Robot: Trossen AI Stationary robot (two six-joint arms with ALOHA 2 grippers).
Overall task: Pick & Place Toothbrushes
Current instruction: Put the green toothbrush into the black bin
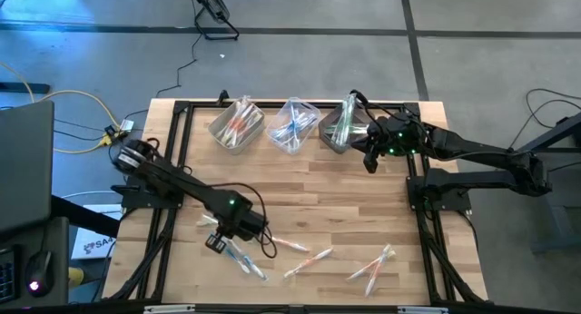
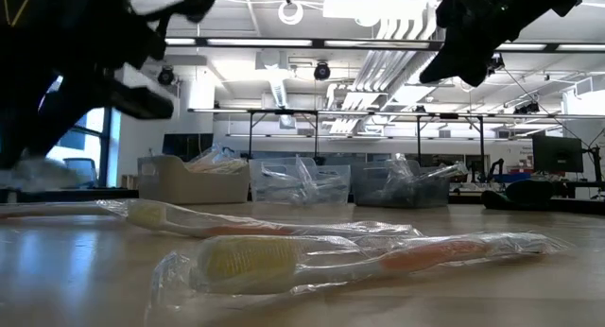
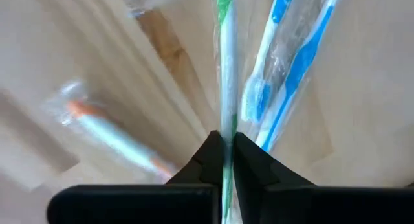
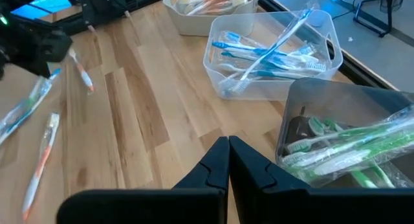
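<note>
Left gripper (image 3: 226, 156) is pinched on a green toothbrush (image 3: 224, 68) low over the table's near left; blue toothbrushes (image 3: 294, 62) lie beside it. Right gripper (image 4: 228, 153) is held closed beside the bins (image 4: 323, 36).

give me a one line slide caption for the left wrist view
Left gripper shut on a wrapped green toothbrush, beside two wrapped blue toothbrushes on the wooden table.
</note>
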